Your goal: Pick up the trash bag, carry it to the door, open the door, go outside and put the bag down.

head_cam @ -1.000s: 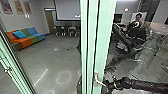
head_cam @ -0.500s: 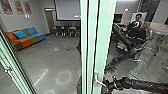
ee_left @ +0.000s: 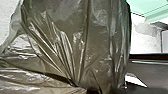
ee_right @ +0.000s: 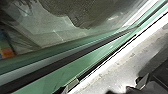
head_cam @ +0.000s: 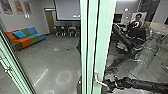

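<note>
Close to the left claw (ee_left: 90,90), the trash bag (ee_left: 100,45) is probably limp and slippery, best taken by its gathered folds (ee_left: 71,73), the opening and hold of this claw and the right claw (head_cam: 108,84) being indeterminable.

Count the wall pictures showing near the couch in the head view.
3. They hang side by side above the couch: a left one, a middle one and a right one. Others could be out of view.
</note>
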